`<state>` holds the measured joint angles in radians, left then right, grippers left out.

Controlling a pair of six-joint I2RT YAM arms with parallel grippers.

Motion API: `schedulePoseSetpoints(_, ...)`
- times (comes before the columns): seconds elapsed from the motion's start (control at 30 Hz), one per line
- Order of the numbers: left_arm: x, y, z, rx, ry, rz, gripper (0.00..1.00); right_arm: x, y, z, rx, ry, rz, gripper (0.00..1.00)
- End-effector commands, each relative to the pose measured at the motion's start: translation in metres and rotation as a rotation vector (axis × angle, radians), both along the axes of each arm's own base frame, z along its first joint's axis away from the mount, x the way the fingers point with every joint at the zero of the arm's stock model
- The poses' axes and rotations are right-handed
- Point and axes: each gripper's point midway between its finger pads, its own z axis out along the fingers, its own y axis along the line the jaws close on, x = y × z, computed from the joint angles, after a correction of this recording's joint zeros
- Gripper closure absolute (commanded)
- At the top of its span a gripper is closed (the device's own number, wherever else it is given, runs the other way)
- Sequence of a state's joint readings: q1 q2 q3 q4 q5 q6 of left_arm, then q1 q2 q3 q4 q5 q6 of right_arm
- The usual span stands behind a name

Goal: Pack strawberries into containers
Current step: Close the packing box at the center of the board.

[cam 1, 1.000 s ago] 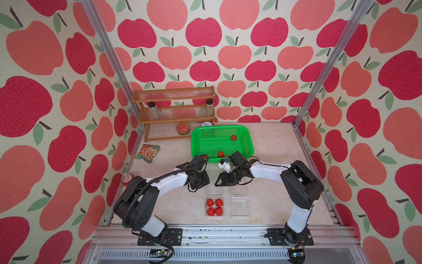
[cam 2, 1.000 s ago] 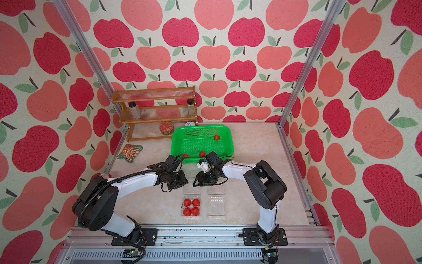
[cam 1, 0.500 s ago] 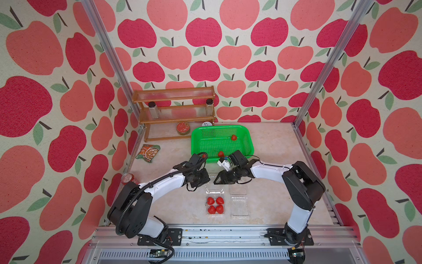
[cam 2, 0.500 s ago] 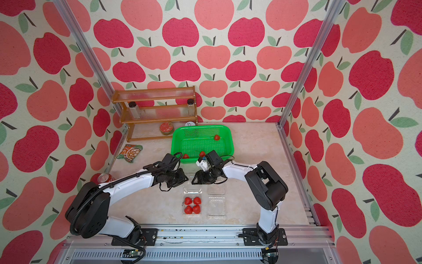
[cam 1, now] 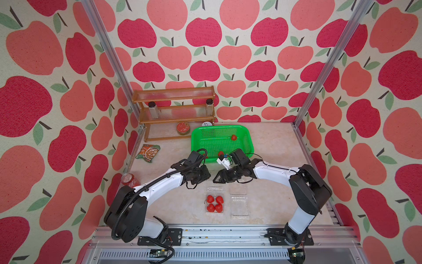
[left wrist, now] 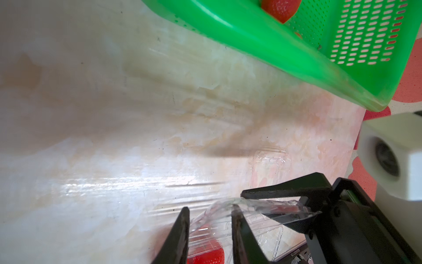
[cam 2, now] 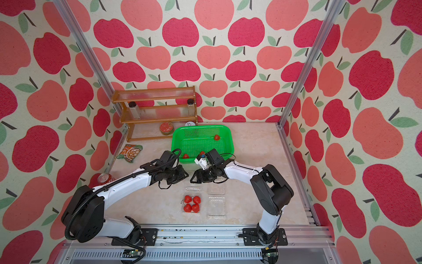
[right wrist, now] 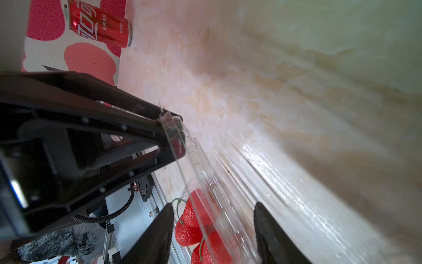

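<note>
Little room for you mid-frame.
Left gripper (cam 1: 209, 176) and right gripper (cam 1: 215, 180) nearly meet; green basket (cam 1: 249, 144) above, filled container (cam 1: 215, 189) just below; table (cam 1: 180, 212) lower left lies free.

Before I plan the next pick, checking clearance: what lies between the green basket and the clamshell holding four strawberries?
The left gripper and right gripper, tips facing each other above the table. Both top views show it.

The red soda can (right wrist: 98, 24), standing at the table's left edge, is showing white Chinese Coca-Cola script down its side. A row of smaller white characters is running beside it, too fine to read. The snack packet (cam 1: 148, 153) near the same edge is carrying print that is blurring out.
</note>
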<state>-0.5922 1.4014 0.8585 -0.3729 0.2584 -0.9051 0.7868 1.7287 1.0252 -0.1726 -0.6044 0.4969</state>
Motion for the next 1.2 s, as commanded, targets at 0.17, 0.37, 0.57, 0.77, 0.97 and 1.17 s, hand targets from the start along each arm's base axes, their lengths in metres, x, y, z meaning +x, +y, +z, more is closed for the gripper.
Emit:
schedulePoseSetpoints(0.17, 0.004, 0.004, 0.022, 0.002, -0.051, -0.003, 0.7, -0.012, 0.002, 0.015, 0.036, -0.044, 0.067, 0.35)
schedulePoseSetpoints(0.37, 0.006, 0.001, 0.022, 0.001, -0.054, -0.015, 0.69, -0.009, 0.006, 0.012, 0.027, -0.047, 0.08, 0.34)
schedulePoseSetpoints(0.57, 0.011, -0.006, 0.027, -0.019, -0.063, -0.05, 0.55, -0.007, 0.008, 0.008, 0.016, -0.043, 0.082, 0.34)
schedulePoseSetpoints(0.77, 0.014, -0.011, 0.03, -0.033, -0.062, -0.081, 0.49, -0.006, 0.007, 0.001, 0.009, -0.032, 0.071, 0.34)
schedulePoseSetpoints(0.97, 0.016, -0.008, 0.038, -0.046, -0.077, -0.069, 0.47, -0.006, 0.01, 0.009, 0.044, -0.048, 0.078, 0.34)
schedulePoseSetpoints(1.17, 0.009, 0.005, 0.052, -0.042, -0.09, -0.04, 0.46, -0.01, 0.008, 0.025, 0.069, -0.077, 0.097, 0.34)
